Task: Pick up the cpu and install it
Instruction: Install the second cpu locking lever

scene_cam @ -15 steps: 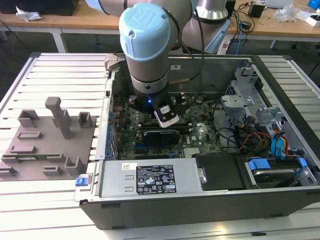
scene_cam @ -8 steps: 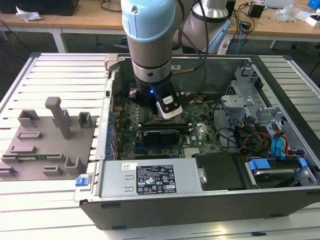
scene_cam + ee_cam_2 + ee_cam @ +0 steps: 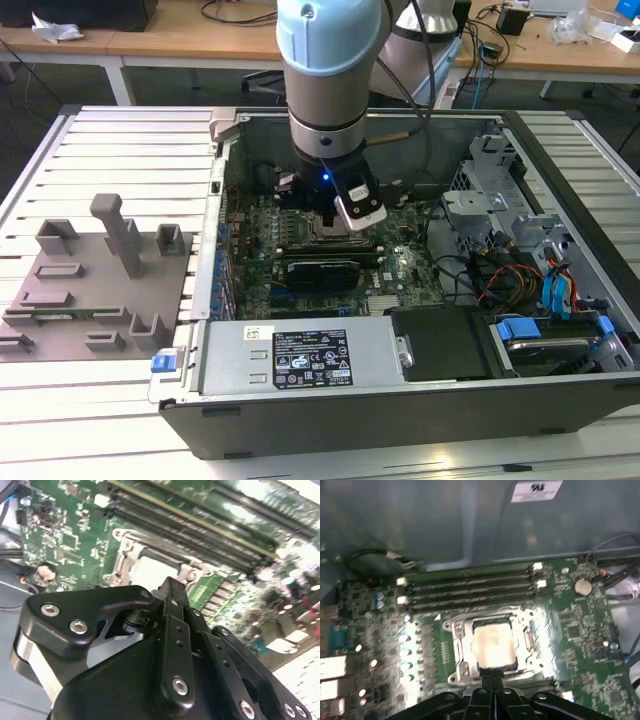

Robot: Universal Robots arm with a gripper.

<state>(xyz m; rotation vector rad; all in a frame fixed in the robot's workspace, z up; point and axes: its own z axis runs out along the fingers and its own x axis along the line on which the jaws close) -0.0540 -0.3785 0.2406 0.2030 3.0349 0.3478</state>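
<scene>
The cpu (image 3: pixel 492 645) is a pale silver square lying flat inside the dark metal socket frame (image 3: pixel 457 647) on the green motherboard (image 3: pixel 580 630). In the second wrist view the cpu (image 3: pixel 157 571) shows just past the black fingertips. My gripper (image 3: pixel 487 679) hovers at the socket's far edge in the exterior view, its two thin fingers pressed together with nothing between them. In the second wrist view my gripper (image 3: pixel 172 591) sits a little above the cpu. In the exterior view the arm (image 3: pixel 325 120) reaches down into the open computer case over the socket (image 3: pixel 322 232).
Several memory slots (image 3: pixel 470 587) run beside the socket. A long black card (image 3: pixel 320 270), a power supply (image 3: pixel 300 360), and a drive cage with cables (image 3: pixel 510 230) fill the case. A grey fixture plate (image 3: pixel 90 290) lies at the exterior view's left.
</scene>
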